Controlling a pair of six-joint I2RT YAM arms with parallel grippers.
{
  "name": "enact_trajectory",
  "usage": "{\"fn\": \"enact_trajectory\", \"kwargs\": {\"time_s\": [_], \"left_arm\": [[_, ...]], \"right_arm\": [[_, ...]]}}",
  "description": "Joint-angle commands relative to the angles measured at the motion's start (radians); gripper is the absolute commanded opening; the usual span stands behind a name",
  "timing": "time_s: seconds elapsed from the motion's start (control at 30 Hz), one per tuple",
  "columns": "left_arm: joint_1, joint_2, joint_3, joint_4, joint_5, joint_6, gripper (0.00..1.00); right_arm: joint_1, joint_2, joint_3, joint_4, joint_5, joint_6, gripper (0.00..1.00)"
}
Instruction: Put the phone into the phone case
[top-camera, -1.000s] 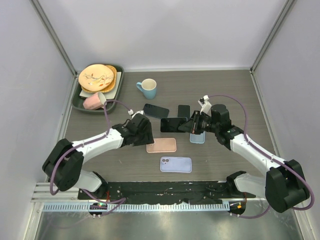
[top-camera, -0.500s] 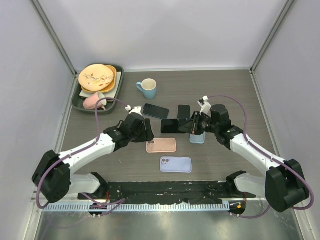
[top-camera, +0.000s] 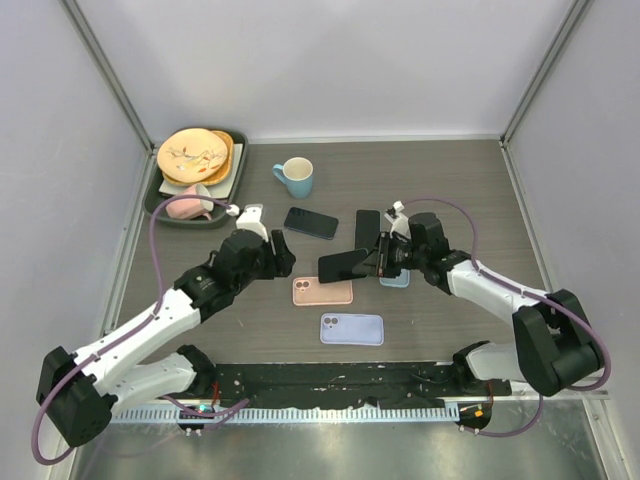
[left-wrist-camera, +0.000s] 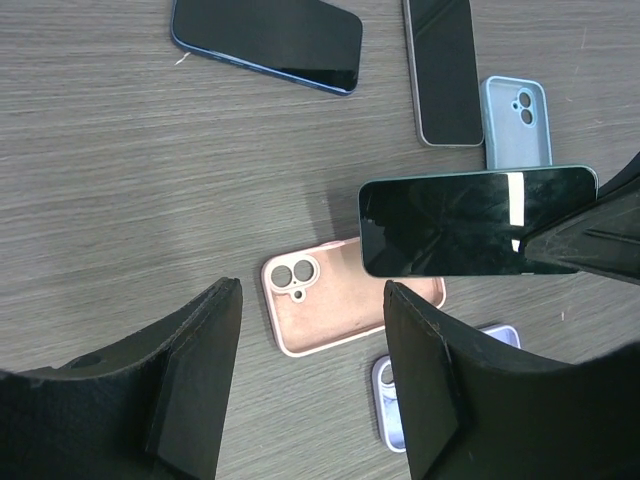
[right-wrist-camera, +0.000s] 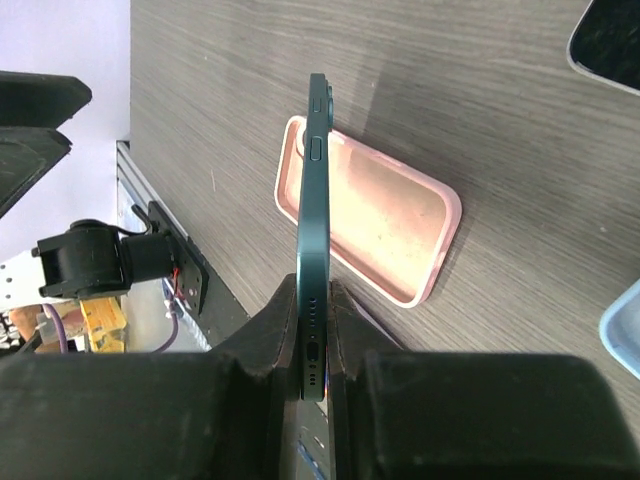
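- A grey wood-grain table (top-camera: 450, 180) fills the floor of a white-walled enclosure, with both arms reaching in from its near edge.
- The right gripper (right-wrist-camera: 315, 362) is clamped on 1 short end of a dark teal phone (right-wrist-camera: 316, 200), 1 finger pressed against each flat face.
- The phone juts straight out past the fingertips, clear of the table; the right wrist view shows it edge-on, its side buttons visible.
- Beneath the phone's free end, a pink silicone phone case (left-wrist-camera: 350, 305) lies flat on the table, hollow side up.
- The left gripper (left-wrist-camera: 312, 290) hovers with its 2 fingers (left-wrist-camera: 200, 350) spread wide and nothing between them; the pink case's camera-cutout end lies below that gap.
- Seen from the left wrist, the teal phone's glossy screen sits just beyond the left gripper's right fingertip.
- A lavender phone case (top-camera: 352, 328) lies on the near side of the pink one, close to it.
- A light blue phone case (left-wrist-camera: 516, 120) lies just to the side of the right gripper's fingers.
- Beyond the left fingertips lie 2 more phones: a black phone with a blue rim (left-wrist-camera: 268, 40) and a black phone with a grey rim (left-wrist-camera: 445, 65), both screen up.
- Well beyond those stands a blue mug (top-camera: 296, 176).
- At the far left, a dark green tray (top-camera: 150, 205) carries stacked patterned plates (top-camera: 195, 155) and a pink cup (top-camera: 185, 203) on its side.
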Motion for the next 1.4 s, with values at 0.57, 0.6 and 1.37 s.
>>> {"fn": "enact_trajectory", "kwargs": {"time_s": [0.57,0.6,1.37], "left_arm": [[-0.002,0.017,-0.087,0.090,-0.027,0.013,0.62],[-0.002,0.012,-0.090,0.090,-0.028,0.013,0.62],[-0.001,-0.029,-0.123,0.071,-0.031,0.016,0.61]], "right_arm": [[0.165,0.153,0.044,0.260,-0.076,0.228,0.01],[0.165,0.158,0.044,0.260,-0.069,0.231,0.01],[0.164,0.233,-0.007,0.329,-0.043,0.251,0.01]]}}
